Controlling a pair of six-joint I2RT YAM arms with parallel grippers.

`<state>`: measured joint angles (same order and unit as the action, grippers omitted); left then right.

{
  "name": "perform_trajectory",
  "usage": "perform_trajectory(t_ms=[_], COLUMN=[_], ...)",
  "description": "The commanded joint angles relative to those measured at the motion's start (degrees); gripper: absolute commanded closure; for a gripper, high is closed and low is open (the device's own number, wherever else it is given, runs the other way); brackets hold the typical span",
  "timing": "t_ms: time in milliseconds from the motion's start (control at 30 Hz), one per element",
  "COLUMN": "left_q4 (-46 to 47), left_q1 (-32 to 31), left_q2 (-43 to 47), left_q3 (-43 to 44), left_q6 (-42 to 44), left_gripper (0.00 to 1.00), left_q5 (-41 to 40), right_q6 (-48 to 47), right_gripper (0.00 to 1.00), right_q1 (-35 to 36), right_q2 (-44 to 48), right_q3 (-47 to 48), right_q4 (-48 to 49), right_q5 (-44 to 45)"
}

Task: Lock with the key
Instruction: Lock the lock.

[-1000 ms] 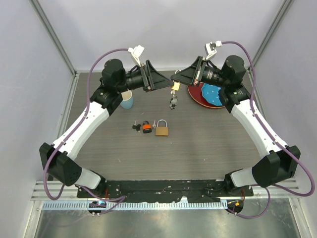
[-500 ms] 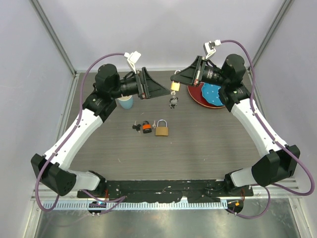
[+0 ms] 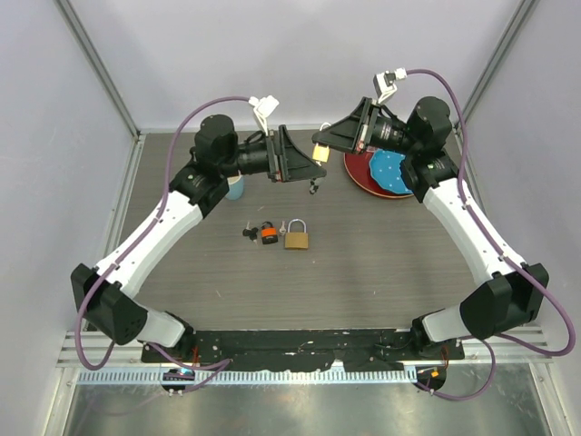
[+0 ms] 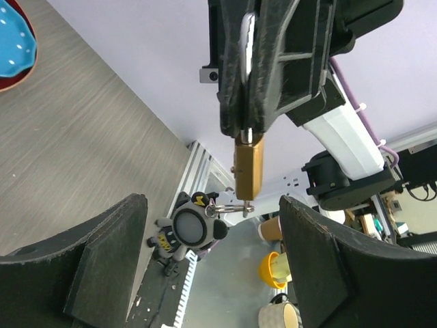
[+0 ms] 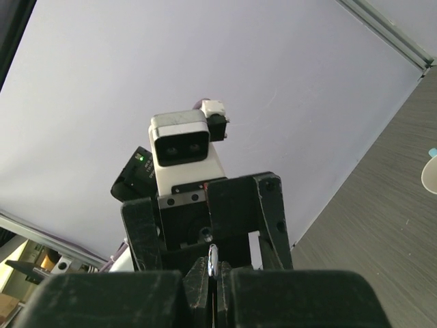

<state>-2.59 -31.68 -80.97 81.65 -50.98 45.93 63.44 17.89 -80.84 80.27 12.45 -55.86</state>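
An orange and black padlock and two loose keys are lying on the dark wood-grain table (image 3: 363, 263), just beside the big brass padlock (image 3: 297, 239). Up above, the right gripper (image 3: 320, 143) is clamping the tiny brass padlock (image 4: 248, 171) by its shackle, probably offering it. The left gripper (image 3: 307, 167) is facing it, fingers spread wide, gripping nothing.

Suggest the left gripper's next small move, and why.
Probably ease the left gripper forward and close on the key sticking out of the small padlock: its open jaws face it, and the padlock hangs by its shackle from the shut right gripper.
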Motion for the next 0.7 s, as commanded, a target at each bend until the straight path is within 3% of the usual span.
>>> perform_trajectory(t_ms=[0,167,267,400,500,667], left_q4=[5.48,10.49,12.25,14.54,14.72,14.63], left_q1=[-1.63,-2.86,-3.21,-3.39,-3.65,-4.0], left_q2=[-0.94,-0.16,0.46,0.81,0.99,1.69], left_q3=[1.24,-2.28,-4.56,-6.76,-7.55,-9.13], left_q6=[-0.78,-4.03,-4.82,-7.2,-7.64,-8.43], left_gripper=[0.19,0.27,0.42,0.72,0.86,0.96], left_q5=[1.79,2.5,2.14,2.76,3.2,3.9], right_q6=[1.6,2.91,3.71,3.97,3.97,3.97], right_gripper=[0.99,0.99,0.99,0.98,0.99,0.98], right_q1=[-0.48,-0.93,-1.1,-1.19,-1.37,-1.72], right_q2=[0.15,-0.11,-0.55,-0.81,-0.99,-1.16], right_q3=[3.75,3.84,3.93,4.02,4.02,3.32], right_q4=[4.34,5.57,6.36,6.98,6.98,7.33], right_q5=[0.31,1.01,0.92,1.01,0.92,1.01])
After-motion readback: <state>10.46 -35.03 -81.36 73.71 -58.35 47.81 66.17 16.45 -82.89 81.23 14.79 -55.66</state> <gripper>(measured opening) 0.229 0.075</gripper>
